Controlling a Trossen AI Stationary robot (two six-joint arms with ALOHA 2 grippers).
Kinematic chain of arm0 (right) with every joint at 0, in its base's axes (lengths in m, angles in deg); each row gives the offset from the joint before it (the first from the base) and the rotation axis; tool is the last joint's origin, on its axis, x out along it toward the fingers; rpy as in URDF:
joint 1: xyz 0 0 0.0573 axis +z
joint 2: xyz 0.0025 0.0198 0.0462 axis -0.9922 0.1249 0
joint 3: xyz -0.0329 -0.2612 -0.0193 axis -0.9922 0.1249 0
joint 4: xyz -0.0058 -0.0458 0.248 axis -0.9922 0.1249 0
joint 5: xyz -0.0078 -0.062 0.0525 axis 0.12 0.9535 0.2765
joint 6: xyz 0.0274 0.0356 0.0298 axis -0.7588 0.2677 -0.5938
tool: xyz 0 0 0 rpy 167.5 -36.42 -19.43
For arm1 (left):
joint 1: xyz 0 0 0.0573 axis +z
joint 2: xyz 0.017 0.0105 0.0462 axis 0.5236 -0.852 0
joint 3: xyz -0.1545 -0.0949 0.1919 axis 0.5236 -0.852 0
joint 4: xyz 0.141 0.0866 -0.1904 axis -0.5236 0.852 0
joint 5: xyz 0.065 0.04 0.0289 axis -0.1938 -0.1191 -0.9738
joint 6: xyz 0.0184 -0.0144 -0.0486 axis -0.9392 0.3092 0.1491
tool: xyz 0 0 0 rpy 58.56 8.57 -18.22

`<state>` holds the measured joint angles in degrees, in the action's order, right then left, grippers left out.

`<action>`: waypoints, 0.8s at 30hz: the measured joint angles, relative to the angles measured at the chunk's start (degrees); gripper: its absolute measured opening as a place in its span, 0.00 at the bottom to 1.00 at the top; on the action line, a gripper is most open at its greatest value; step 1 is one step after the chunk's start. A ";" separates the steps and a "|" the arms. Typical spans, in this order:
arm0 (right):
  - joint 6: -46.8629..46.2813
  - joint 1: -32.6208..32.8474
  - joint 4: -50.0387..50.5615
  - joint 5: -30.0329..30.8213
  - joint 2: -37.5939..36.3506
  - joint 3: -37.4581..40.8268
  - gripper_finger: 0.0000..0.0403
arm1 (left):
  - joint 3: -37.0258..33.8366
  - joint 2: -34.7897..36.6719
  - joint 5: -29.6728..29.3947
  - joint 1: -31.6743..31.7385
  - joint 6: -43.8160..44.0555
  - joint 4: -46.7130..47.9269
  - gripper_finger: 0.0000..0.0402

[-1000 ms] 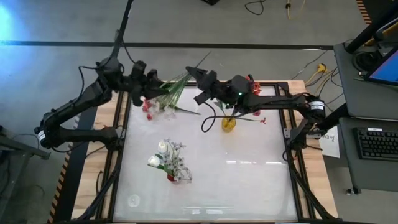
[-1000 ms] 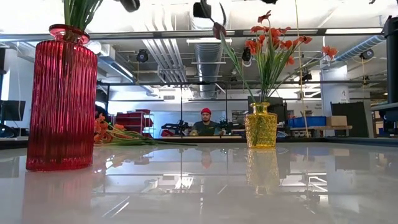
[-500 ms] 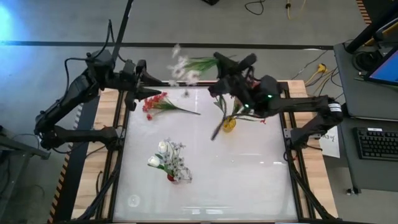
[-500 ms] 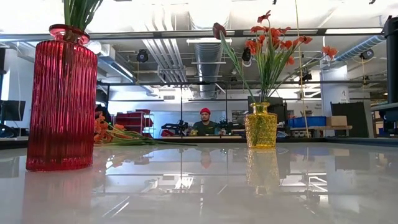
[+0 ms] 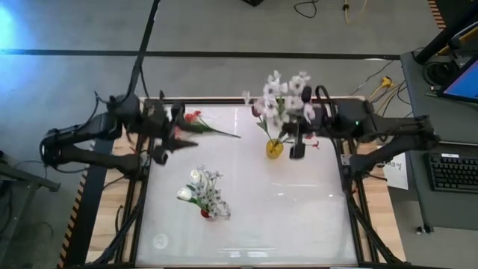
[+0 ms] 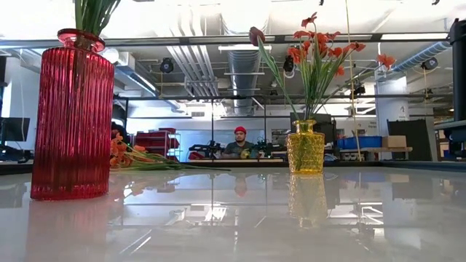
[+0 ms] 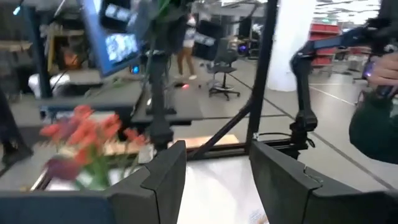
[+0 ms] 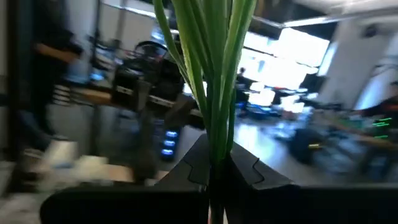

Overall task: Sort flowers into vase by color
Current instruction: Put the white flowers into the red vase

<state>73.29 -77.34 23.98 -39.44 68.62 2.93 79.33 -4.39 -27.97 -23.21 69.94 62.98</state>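
My right gripper (image 5: 299, 131) is high above the table, beside the yellow vase (image 5: 275, 149), shut on a spray of small whitish blossoms (image 5: 281, 94). The yellow vase (image 6: 304, 149) holds orange-red blossoms (image 6: 318, 45) and a maroon tulip (image 6: 256, 34). A red ribbed vase (image 6: 73, 116) holds white flowers (image 5: 196, 179). An orange-red flower (image 5: 196, 118) lies flat on the table near the far left corner. My left gripper (image 5: 170, 140) is open just to the near side of it and touches nothing. The yellow vase's flowers show blurred in the left wrist view (image 7: 87, 134). My right gripper pinches the spray's bundle of green stems (image 8: 214, 146) between its two fingers, coming at it level from the table's right, with the fingers across the stems. The spray stands upright, lifted clear, its blossoms above the gripper.
The red vase (image 5: 208, 209) stands in the table's near-left part, with bare white tabletop (image 5: 299, 217) to its right. A person (image 6: 240, 144) sits beyond the far edge. A desk with a keyboard (image 5: 454, 172) stands off to the right.
My right gripper has drawn the whitish spray away from the far left corner, swung it up and toward the right, and turned it upright beside the yellow vase. My left gripper has pulled back from the flowers and moved toward the near edge. The orange-red flower stayed on the table.
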 joint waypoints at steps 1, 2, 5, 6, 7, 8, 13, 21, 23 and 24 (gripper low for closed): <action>-0.84 1.07 -0.03 -0.16 -0.45 0.93 0.03 | 0.00 -0.26 -3.69 -3.51 -0.79 -0.82 0.41; -1.67 2.06 0.00 -0.27 -0.80 1.83 0.03 | 0.00 -0.47 -8.00 -6.97 -1.84 -1.77 0.41; -4.43 5.97 -1.45 0.05 -1.54 4.83 0.03 | 0.06 -1.60 -20.67 -16.20 -5.90 -3.17 0.41; -4.94 7.36 -2.44 1.06 -1.55 5.91 0.03 | -0.14 -2.16 -24.56 -18.93 -7.19 -4.33 0.41; -5.38 8.73 -3.70 2.50 -1.31 7.02 0.03 | -0.53 -2.88 -27.68 -21.47 -8.37 -5.59 0.41; -5.47 10.16 -4.95 4.09 -0.98 8.18 0.03 | -0.86 -3.75 -30.09 -23.67 -9.56 -6.90 0.41; -6.92 15.75 -13.48 7.79 1.02 14.32 0.03 | -1.42 -9.26 -32.39 -28.62 -12.40 -14.82 0.41; -8.62 20.48 -38.87 9.37 2.86 27.08 0.03 | -1.11 -20.98 -32.52 -28.84 -13.21 -25.09 0.41; -9.03 20.90 -45.05 10.88 3.66 29.67 0.03 | -0.49 -23.69 -32.54 -28.94 -13.26 -26.55 0.41; -9.23 21.04 -47.82 11.21 4.17 30.65 0.03 | 0.02 -24.91 -32.54 -28.94 -13.06 -27.77 0.41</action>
<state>64.06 -56.31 -23.84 -28.23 72.79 33.57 79.35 -29.30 -60.51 -52.15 56.88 35.21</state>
